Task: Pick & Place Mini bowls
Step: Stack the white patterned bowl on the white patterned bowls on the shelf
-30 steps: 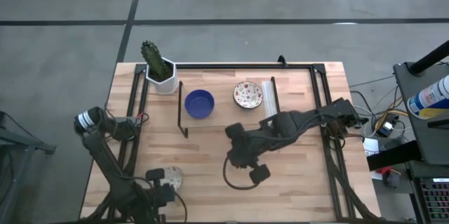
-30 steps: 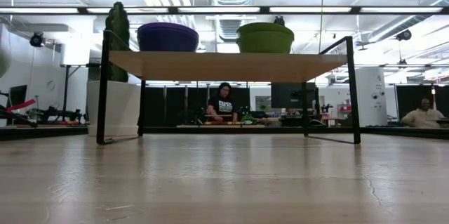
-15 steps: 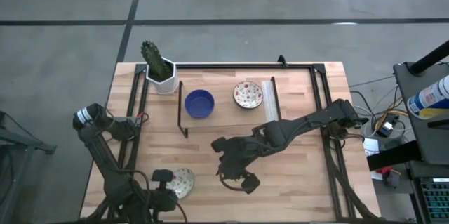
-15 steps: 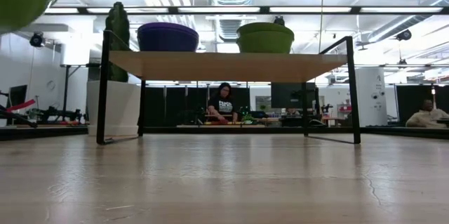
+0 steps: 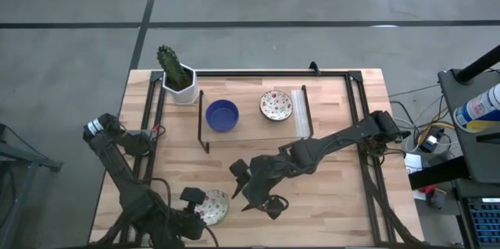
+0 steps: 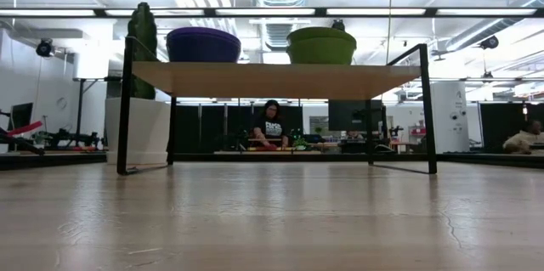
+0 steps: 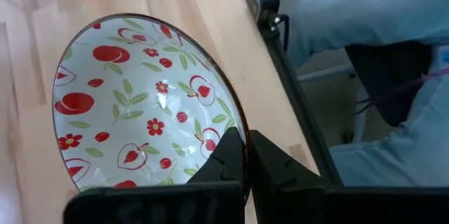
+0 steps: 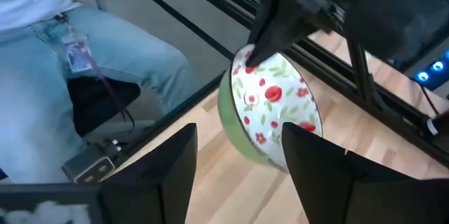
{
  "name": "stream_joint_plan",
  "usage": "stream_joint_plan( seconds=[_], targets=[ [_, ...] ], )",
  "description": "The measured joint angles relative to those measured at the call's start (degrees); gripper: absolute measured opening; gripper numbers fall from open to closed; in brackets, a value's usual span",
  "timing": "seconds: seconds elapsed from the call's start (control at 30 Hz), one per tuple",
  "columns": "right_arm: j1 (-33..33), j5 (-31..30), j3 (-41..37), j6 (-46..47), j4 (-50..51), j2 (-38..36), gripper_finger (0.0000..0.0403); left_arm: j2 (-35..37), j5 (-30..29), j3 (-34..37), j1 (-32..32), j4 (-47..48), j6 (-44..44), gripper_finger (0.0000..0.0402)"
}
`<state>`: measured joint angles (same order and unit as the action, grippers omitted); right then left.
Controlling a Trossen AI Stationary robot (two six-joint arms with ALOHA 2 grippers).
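A mini bowl [image 5: 212, 206], cream with red and green fruit print inside and green outside, hangs over the table's near left part, held by my left gripper [image 7: 244, 155]. My right gripper [image 5: 251, 190] stands open just to its right, fingers pointing at the bowl [image 8: 270, 108] and touching nothing. On the black-framed wooden shelf [image 5: 248, 133] at the far side rest a blue mini bowl [image 5: 222, 115] and a second patterned mini bowl [image 5: 276, 105]. The low view shows both from the side, the purple-looking bowl [image 6: 203, 44] and the green-sided bowl [image 6: 321, 45]. My left gripper pinches the patterned bowl's rim [image 7: 226, 134], one finger inside the bowl and one outside. In the right wrist view the fingers [image 8: 270, 31] come down on the upper rim. The bowl hangs tilted on edge below them, its inside turned toward my right gripper, clear of the table.
A white pot with a green cactus [image 5: 178, 77] stands at the far left corner beside the shelf. A seated person in jeans [image 8: 105, 48] is close to the table's near edge. Black frame rails [image 5: 367, 163] run along both table sides. Bare wood lies between shelf and grippers.
My left gripper has carried the patterned bowl toward the table's right and upward, so only its green underside still shows at the top left of the low view. My right gripper has moved toward the table's left and near edge, closing in on the bowl.
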<state>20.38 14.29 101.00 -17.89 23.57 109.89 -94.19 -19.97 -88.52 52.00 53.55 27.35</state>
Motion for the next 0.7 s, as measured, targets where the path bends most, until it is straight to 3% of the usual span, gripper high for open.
stream_joint_plan(
  seconds=[0.3,0.7],
  targets=[
    [0.09,4.17,-0.32,-0.11,-0.41,0.0,0.0208,0.46,8.47,-2.1,-5.41,-2.5,-8.42,0.0],
    [-0.01,6.73,-0.31,0.13,-0.35,-0.02,0.0208,0.63,13.4,-7.17,-10.45,-2.5,-16.87,0.0]
  ],
)
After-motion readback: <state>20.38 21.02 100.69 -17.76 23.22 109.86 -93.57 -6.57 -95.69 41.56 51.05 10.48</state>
